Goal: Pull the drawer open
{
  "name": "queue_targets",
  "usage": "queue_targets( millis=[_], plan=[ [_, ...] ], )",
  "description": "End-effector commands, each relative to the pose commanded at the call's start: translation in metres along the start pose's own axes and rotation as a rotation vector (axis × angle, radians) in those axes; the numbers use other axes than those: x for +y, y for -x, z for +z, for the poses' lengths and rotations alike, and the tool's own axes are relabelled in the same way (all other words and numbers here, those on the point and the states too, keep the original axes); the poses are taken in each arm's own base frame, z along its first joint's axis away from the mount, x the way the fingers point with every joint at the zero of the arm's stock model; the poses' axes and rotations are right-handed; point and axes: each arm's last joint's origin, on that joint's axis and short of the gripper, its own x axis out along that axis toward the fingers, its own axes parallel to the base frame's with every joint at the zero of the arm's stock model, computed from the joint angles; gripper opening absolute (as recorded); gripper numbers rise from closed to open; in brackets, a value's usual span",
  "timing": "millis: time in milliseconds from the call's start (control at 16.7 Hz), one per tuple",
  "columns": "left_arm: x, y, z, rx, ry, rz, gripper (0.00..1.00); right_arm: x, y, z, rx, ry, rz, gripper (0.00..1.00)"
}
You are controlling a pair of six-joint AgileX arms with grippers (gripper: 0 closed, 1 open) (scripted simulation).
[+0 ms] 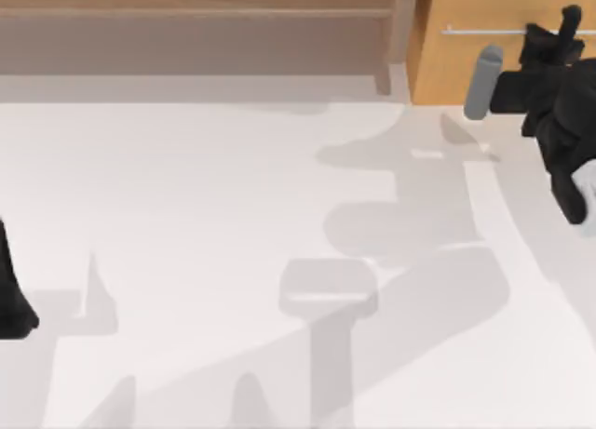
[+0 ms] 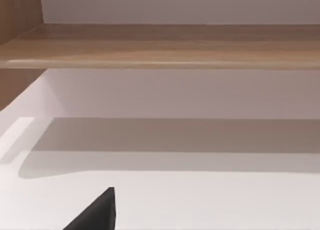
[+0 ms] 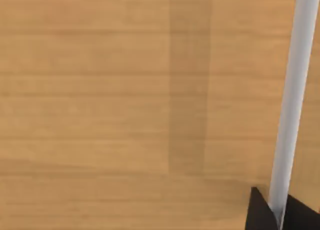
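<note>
The drawer (image 1: 445, 64) stands at the table's far right, its light orange-tan wooden front facing the table, with a thin silver bar handle (image 1: 484, 30) across it. My right gripper (image 1: 563, 26) sits at the right part of that handle. In the right wrist view the drawer front (image 3: 125, 115) is very close, and the handle (image 3: 294, 90) passes between the two black fingertips (image 3: 259, 214) of my right gripper (image 3: 278, 215), which press against it on both sides. The drawer's inside is hidden. My left arm (image 1: 11, 294) is parked at the table's left edge.
A duller brown-grey wooden shelf unit (image 1: 186, 29) runs along the back left beside the drawer, and its shelf board (image 2: 160, 45) appears in the left wrist view. The white table (image 1: 186, 215) stretches in front, crossed by grey shadows.
</note>
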Motion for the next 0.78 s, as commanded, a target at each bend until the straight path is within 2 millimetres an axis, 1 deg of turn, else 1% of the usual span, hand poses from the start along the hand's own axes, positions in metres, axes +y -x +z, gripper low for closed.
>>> queue_targets(
  millis=[420, 540, 660, 780],
  plan=[
    [0.0, 0.0, 0.0, 0.0, 0.0, 0.0, 1.0, 0.001, 0.0, 0.001, -0.002, -0.002, 0.005, 0.0],
    [0.0, 0.0, 0.0, 0.0, 0.0, 0.0, 1.0, -0.003, 0.004, 0.001, 0.001, -0.008, -0.009, 0.0],
    [0.0, 0.0, 0.0, 0.0, 0.0, 0.0, 1.0, -0.005, 0.016, 0.002, 0.002, -0.008, -0.019, 0.0],
    [0.0, 0.0, 0.0, 0.0, 0.0, 0.0, 1.0, 0.003, 0.036, 0.001, -0.001, -0.003, 0.017, 0.0]
  ],
)
